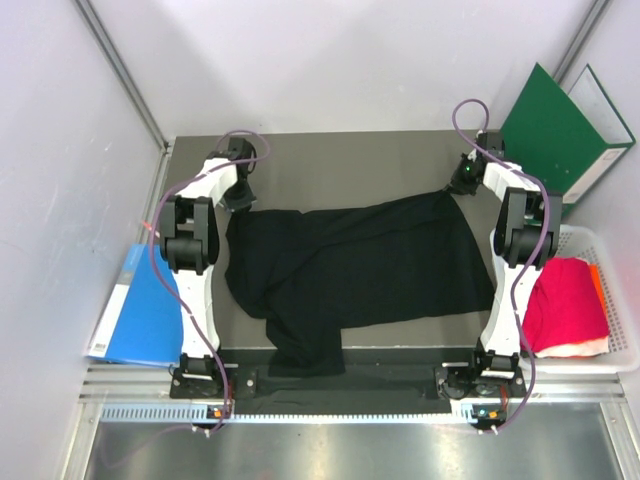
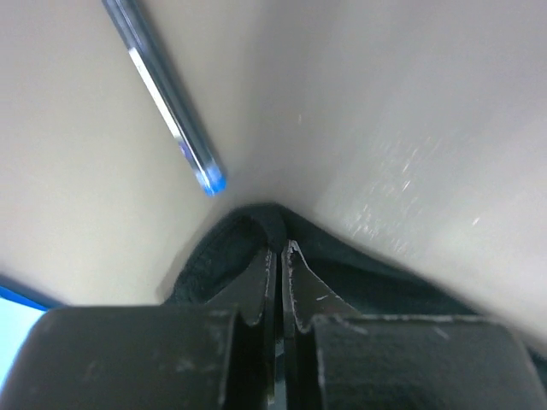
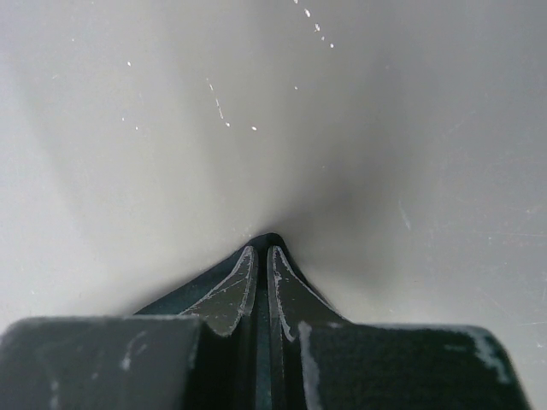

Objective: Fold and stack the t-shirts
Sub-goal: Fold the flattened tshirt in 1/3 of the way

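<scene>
Two pinches: your left gripper [image 2: 280,259] is clamped on the black t-shirt [image 1: 360,262] twd the far-left corner of the table [image 1: 330,162], right gripper [image 3: 261,256] clamped on it twd the far-right. Cloth spreads back to the near edge. Bites look thin, so a fast lift cd slip a corner out.

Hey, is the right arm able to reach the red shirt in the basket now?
Probably not yet: the right gripper is shut on a corner of the black t-shirt. Once freed, likely yes; the red shirt lies uncovered in the basket beside that arm.
</scene>
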Motion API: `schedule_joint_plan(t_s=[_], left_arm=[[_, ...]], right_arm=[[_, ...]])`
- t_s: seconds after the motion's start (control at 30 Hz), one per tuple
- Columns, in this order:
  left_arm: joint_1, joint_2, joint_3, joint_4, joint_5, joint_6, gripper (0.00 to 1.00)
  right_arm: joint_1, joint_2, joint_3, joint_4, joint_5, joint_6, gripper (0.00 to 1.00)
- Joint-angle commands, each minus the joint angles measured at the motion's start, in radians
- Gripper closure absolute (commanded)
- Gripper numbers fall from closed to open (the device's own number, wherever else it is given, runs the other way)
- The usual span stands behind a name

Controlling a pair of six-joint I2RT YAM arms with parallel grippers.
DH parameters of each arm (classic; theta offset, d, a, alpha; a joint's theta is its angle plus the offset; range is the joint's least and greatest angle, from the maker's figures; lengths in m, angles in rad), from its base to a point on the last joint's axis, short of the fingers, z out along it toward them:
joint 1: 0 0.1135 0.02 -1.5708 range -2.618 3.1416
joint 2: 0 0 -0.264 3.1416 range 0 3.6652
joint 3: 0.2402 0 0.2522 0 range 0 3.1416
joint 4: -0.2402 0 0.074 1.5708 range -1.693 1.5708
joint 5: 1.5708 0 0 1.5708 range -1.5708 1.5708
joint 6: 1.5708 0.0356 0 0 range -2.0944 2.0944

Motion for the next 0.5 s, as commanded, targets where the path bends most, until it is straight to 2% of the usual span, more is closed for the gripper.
schedule_joint_plan(t_s=[0.0,0.13,0.3,0.47], left_arm=[[0.021,0.01,0.12,0.006,-0.069,-0.008,1.0],[0.037,0.038,0.264,-0.016,-0.069,-0.008,1.0],[0.037,0.049,0.287,0.05,-0.049,-0.026,1.0],[0.041,0.124,0.41,0.029,-0.049,-0.034,1.0]], right_arm=[[-0.024,-0.001,0.029,0.03,0.031,-0.01,1.0],[-0.027,0.01,0.063,0.041,0.034,0.0,1.0],[-0.027,0.021,0.1,0.078,0.028,0.017,1.0],[-0.029,0.025,0.125,0.096,0.043,0.023,1.0]])
